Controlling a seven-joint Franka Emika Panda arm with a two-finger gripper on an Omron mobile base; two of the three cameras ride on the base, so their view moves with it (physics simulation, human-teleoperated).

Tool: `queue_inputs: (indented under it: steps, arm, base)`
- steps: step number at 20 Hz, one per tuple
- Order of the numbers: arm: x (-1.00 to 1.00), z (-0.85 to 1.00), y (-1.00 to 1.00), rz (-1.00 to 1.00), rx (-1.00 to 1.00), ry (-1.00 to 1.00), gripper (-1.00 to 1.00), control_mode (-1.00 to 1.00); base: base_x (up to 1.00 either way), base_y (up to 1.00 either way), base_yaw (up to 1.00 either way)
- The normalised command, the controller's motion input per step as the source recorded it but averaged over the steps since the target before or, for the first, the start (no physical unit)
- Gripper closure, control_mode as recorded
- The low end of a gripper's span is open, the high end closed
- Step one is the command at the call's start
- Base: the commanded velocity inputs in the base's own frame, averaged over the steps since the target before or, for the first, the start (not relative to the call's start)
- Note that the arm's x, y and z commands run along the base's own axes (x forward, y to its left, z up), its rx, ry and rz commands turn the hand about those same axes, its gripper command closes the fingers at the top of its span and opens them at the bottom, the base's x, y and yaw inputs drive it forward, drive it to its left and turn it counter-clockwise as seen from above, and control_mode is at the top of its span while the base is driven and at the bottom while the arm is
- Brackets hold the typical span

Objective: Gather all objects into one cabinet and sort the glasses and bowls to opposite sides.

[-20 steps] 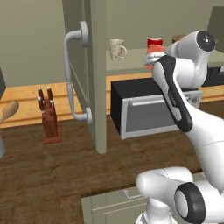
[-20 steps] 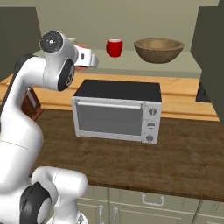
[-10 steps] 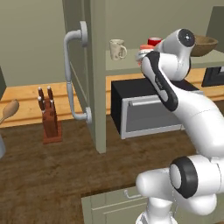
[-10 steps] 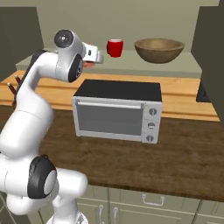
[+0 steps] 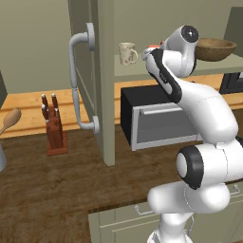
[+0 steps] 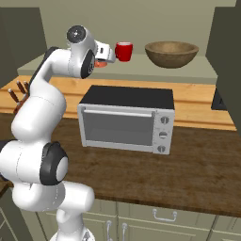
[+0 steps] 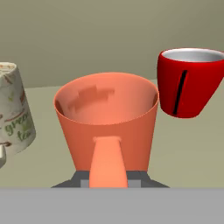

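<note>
My gripper (image 7: 109, 177) is shut on the salmon-orange cup (image 7: 107, 122), held upright over the pale green shelf (image 7: 188, 144) of the cabinet. The cream mug (image 7: 13, 116) stands close on its left, the red cup (image 7: 190, 81) close on its right. From the right base view the hand (image 6: 106, 52) sits just left of the red cup (image 6: 124, 51), with a sliver of the salmon-orange cup (image 6: 100, 63) under it. The wide brown bowl (image 6: 171, 53) rests further right on the same shelf. The cream mug (image 5: 127, 53) is at the shelf's left end.
The cabinet's tall door (image 5: 84, 57) stands open to the left with its curved grey handle (image 5: 76, 80). A toaster oven (image 6: 124, 120) sits on the counter under the shelf. A knife block (image 5: 53, 128) and a wooden spoon (image 5: 9, 121) lie to the left.
The arm has swung round and carried the salmon-orange cup further in over the shelf, closer to the red cup. The grip has stayed shut.
</note>
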Motion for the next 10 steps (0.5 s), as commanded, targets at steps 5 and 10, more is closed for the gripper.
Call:
queue_inputs:
  steps: [5,10]
  arm:
    - [0.52,-0.15,0.01,-0.05,0.0,0.0,1.0,-1.0]
    - [0.39,-0.18,0.08,-0.06,0.0,0.0,-1.0,-1.0]
  base:
    - [0.0,0.0,0.0]
    - [0.0,0.0,0.0]
